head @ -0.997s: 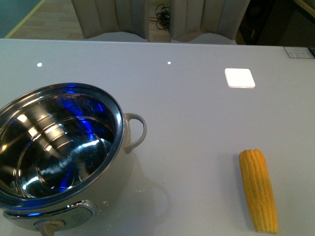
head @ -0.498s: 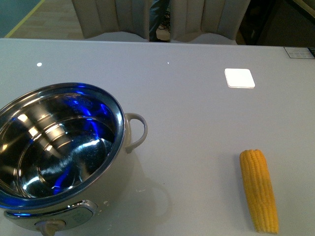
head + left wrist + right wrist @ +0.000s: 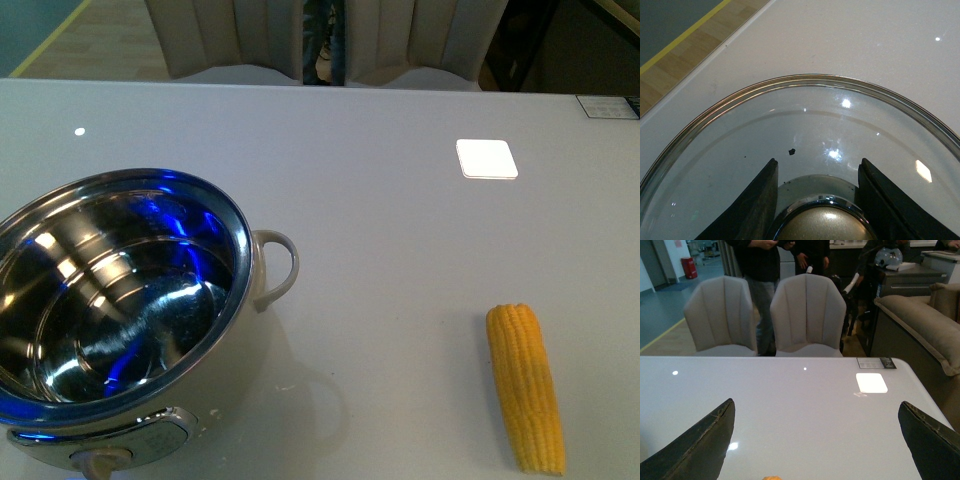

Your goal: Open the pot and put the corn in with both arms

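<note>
The left gripper (image 3: 817,167) has its two black fingers (image 3: 757,205) drawn in against the stem of the bronze-coloured, chrome-ringed knob (image 3: 822,225), one on each side, clamped on the round clear glass lid (image 3: 805,115) with its thin steel rim; the glossy white table (image 3: 865,45) shows through the glass, and whether the lid rests on it or hangs above it cannot be told; the right gripper (image 3: 815,455) holds its black fingers (image 3: 695,445) wide apart over bare tabletop, gripping nothing, with a sliver of the long yellow corn cob (image 3: 771,478) at the picture's edge; in the front view that corn cob (image 3: 525,385) lies on the table, well to the right of the large round cream-white electric pot (image 3: 243,262), its tapered end toward the robot; the pot stands uncovered, its shiny steel interior bare, loop handle (image 3: 278,265) facing the corn; a bright white square (image 3: 487,158) lies farther back; two beige padded chairs (image 3: 807,315) stand behind the table.
</note>
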